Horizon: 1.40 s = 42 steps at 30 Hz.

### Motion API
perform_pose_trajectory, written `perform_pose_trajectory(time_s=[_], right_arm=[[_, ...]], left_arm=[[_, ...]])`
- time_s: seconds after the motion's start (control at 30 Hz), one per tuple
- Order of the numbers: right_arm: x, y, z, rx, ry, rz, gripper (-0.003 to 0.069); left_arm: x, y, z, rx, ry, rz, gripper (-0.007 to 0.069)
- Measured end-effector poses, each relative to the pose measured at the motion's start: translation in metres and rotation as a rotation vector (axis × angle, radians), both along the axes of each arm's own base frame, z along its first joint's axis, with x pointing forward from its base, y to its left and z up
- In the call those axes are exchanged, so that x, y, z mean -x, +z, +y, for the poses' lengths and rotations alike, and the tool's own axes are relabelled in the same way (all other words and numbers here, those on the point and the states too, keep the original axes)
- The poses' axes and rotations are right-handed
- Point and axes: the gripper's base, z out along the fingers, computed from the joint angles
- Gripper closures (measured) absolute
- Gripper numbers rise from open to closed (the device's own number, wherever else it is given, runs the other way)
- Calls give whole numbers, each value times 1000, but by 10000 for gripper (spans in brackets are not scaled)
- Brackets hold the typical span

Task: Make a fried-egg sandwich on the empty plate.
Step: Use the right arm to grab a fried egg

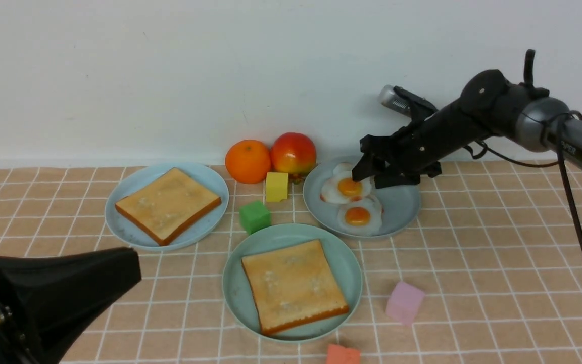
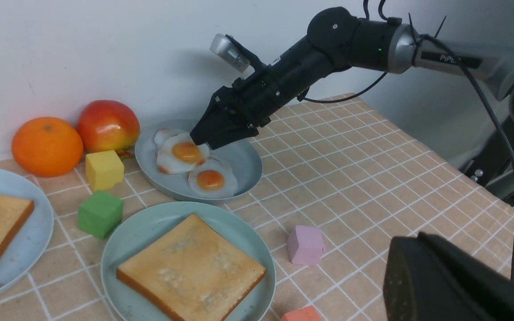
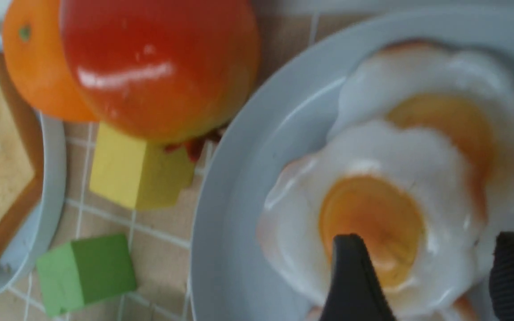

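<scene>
my right pincer [image 1: 367, 176] hangs with its jaws spread over the far fried egg [image 1: 346, 188] on the grey-blue plate [image 1: 402, 202] at the far right, gripping nothing yet. my left pincer [image 1: 119, 275] sits at the near left, and it is clenched. the sandwich is barely begun, i judge: one toast [image 1: 293, 285] lies on the mint-green plate [image 1: 235, 273] near the middle, while the egg and the second toast [image 1: 168, 204], on the pale blue plate [image 1: 124, 230] at the left, are not yet stacked on it.

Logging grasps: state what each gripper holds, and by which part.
Right gripper: nothing, its jaws open over the far egg. Left gripper: nothing, its jaws shut.
</scene>
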Motion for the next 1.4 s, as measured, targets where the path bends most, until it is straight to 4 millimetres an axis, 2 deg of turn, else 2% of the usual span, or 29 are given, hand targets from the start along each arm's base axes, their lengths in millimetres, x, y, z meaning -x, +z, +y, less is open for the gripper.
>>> perform_pose_trajectory(time_s=[0.53,0.73,1.4], right_arm=[[-6,-16,1,-41,-49,8,242],[-6,-19,2,-53,-53,17,279],[-3,-10,3,-51,-32,15,288]], left_arm=[[0,0,0,0,0,2,638],[0,-1,0,-10,1,13,637],[0,-2,0,-9,1,17,624]])
